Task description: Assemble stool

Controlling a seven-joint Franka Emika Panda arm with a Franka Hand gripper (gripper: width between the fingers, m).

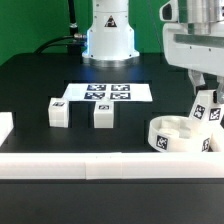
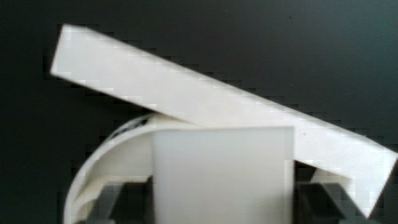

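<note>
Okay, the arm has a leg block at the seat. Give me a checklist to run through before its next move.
1. Held leg block sits squarely in the gripper: ok.
2. Held block is above the round seat, at its rim: ok.
3. Block lined up with a socket in the seat: cannot tell.
4. Block touching the seat: cannot tell.
5. Two loose leg blocks stand apart from the seat: ok.
6. Clearance from the front rail: cannot tell.

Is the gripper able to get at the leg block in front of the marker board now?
Probably not yet: the gripper is shut on a second leg block over the seat. The loose leg block itself stands clear, nothing on or against it.
</note>
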